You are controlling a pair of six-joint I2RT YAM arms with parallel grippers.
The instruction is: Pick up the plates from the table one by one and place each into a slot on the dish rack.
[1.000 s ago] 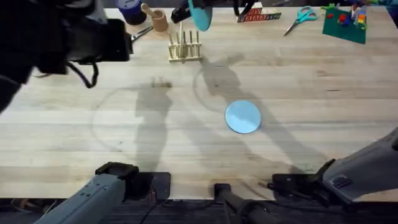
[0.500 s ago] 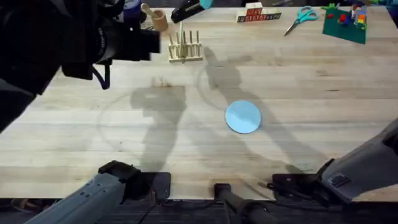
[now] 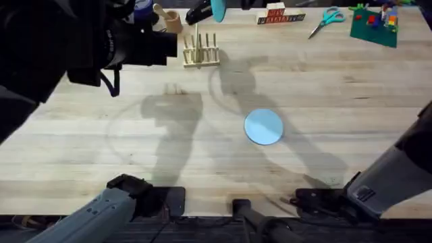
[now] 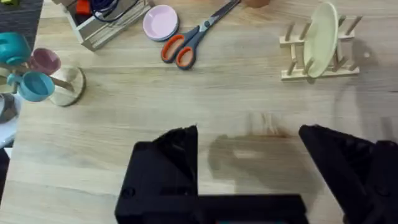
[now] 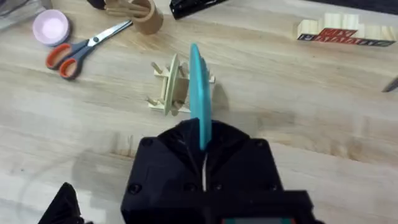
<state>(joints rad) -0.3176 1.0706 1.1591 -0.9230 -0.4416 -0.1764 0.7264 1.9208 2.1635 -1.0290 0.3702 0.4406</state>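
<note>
The right gripper (image 5: 204,163) has carried the teal plate (image 5: 200,93), clamped on edge between its fingers, closer over the dish rack (image 3: 200,51). The left gripper (image 4: 249,165) hovers with fingers wide. The pale blue plate (image 3: 263,127) waits on the worktop (image 3: 337,115).

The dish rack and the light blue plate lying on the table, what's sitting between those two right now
Nothing: in the overhead view the stretch of table between the dish rack and the light blue plate is bare wood, crossed only by the arms' shadows.
</note>
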